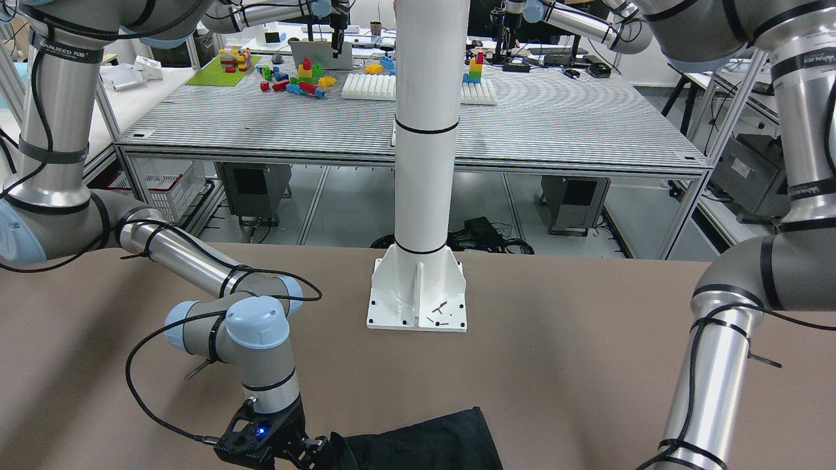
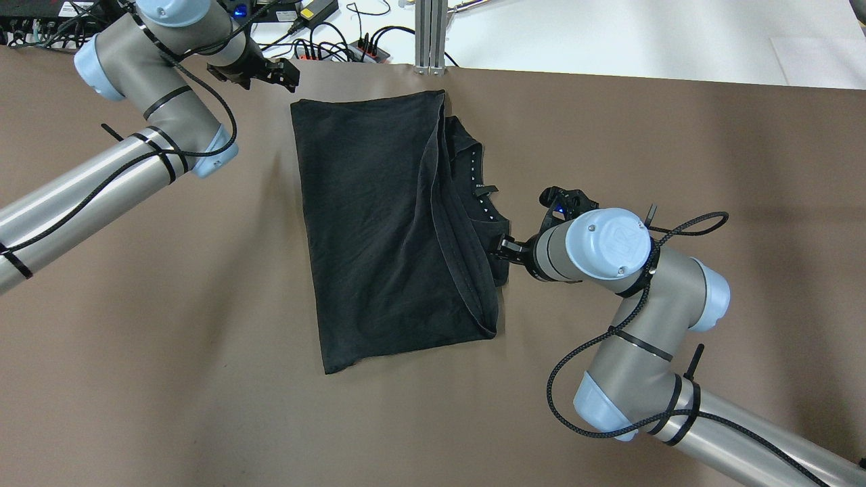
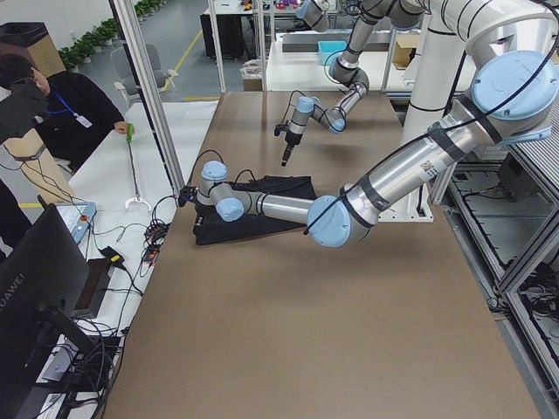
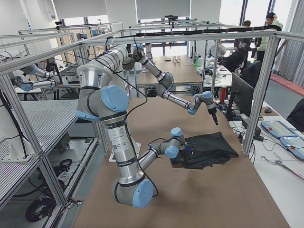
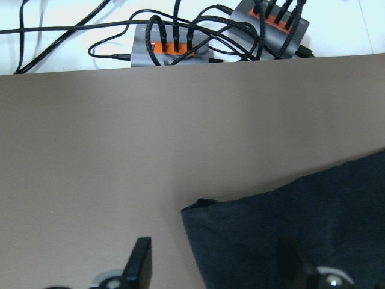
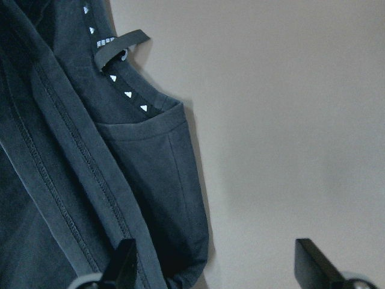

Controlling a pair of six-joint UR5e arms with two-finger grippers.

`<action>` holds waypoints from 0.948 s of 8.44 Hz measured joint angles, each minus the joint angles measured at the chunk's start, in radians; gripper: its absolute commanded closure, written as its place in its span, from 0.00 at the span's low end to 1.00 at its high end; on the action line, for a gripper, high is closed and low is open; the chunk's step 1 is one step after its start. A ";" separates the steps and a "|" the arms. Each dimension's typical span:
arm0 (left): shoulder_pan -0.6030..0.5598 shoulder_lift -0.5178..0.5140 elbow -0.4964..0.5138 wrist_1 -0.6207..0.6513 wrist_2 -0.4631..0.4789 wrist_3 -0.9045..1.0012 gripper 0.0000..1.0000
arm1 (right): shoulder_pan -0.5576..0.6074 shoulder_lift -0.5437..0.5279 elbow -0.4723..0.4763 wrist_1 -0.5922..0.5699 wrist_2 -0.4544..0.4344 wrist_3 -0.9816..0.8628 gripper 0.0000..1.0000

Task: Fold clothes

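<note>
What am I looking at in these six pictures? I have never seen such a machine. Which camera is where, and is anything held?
This is a robot with two jointed arms, each ending in a two-finger gripper, at a brown table. One picture faces the robot from across the table, past its white pillar. One looks down from above the table, two look along the table from its ends, and two come from cameras on the wrists. On the table lies one black garment, partly folded, its collar showing. The left gripper is by the garment's far corner. The right gripper is at its edge near the collar. In the wrist pictures both have their fingers apart, so nothing is held.
</note>
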 measured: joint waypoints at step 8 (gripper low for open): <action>0.002 0.114 -0.130 -0.003 -0.008 -0.004 0.05 | -0.093 0.042 -0.101 0.083 -0.199 0.269 0.27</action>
